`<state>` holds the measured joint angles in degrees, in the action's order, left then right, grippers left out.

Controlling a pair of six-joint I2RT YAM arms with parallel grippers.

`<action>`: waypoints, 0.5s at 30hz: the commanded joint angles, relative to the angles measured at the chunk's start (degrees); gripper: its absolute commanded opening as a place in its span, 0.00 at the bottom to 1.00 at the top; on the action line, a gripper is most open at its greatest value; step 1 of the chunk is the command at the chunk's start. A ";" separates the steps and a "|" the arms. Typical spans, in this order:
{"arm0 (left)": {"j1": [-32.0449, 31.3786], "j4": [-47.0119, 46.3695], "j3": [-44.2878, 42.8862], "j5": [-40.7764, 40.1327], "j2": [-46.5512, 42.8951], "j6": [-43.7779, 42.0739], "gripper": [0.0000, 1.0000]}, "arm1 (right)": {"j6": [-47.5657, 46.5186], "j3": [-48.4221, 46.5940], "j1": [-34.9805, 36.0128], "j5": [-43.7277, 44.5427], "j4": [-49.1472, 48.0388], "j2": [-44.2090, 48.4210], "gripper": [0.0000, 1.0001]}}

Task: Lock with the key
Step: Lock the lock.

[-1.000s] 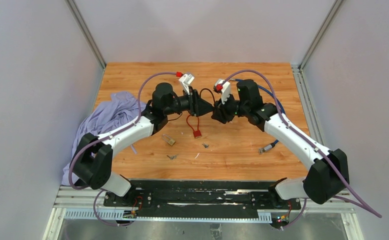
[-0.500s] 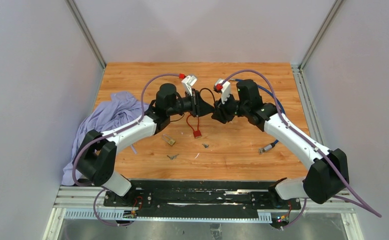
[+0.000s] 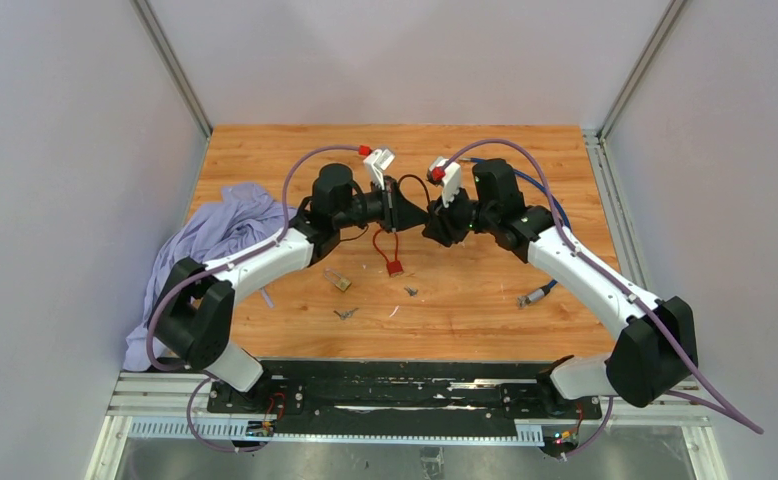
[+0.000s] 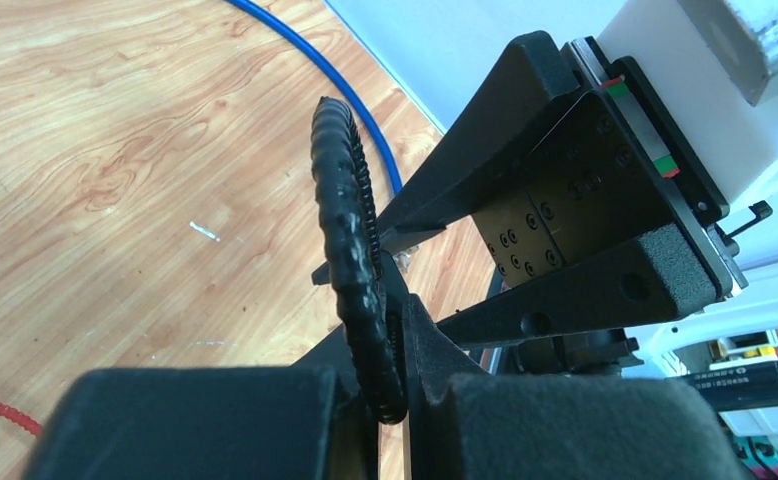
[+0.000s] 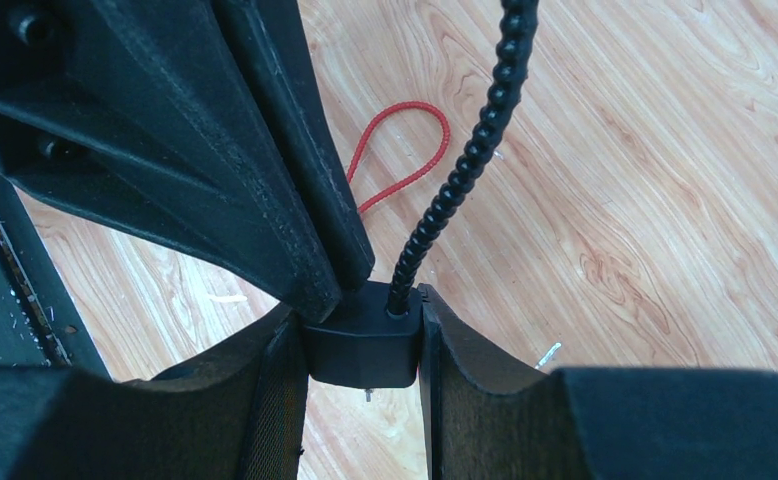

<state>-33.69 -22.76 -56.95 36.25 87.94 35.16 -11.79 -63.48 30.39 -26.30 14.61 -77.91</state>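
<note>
The left arm (image 3: 255,265) and right arm (image 3: 575,265) have white link shells, black joint housings and black bases, and a purple cable (image 3: 300,165) runs along each. Each wrist carries a small white camera block (image 3: 377,160) with a red tip. The left gripper (image 3: 421,216) and right gripper (image 3: 427,228) are matte black wedges with grainy fingers (image 5: 295,140); the right one's housing (image 4: 585,200) shows small screws (image 4: 510,240) and a thin red-and-green stripe (image 4: 640,120).

Top camera is looking down on the desk (image 3: 485,290); wrist cameras are facing each other closely, sharing the black cable lock (image 4: 350,250).
</note>
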 commanded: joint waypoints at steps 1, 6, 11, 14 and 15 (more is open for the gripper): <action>1.47 -0.79 -2.44 2.90 -0.05 0.00 0.00 | -1.51 -0.76 0.15 -0.15 -0.87 1.24 0.43; 2.45 -3.89 -2.07 5.54 -0.89 0.12 0.00 | -1.90 0.53 -2.49 -6.66 -0.69 2.51 0.60; 3.40 -10.81 -0.72 8.39 -1.17 3.70 0.00 | -1.50 1.37 -6.24 -16.58 -0.65 3.22 0.61; 3.61 -14.67 0.13 9.62 -1.14 6.16 0.00 | -0.93 2.37 -8.67 -22.38 -1.62 3.73 0.61; 3.63 -15.98 0.28 10.02 -1.07 6.80 0.00 | -0.39 2.70 -9.29 -24.10 -2.47 3.83 0.60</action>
<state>-30.52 -29.39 -57.21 42.87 88.03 38.26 -13.04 -62.54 23.90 -40.05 14.26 -75.75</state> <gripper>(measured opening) 0.075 0.611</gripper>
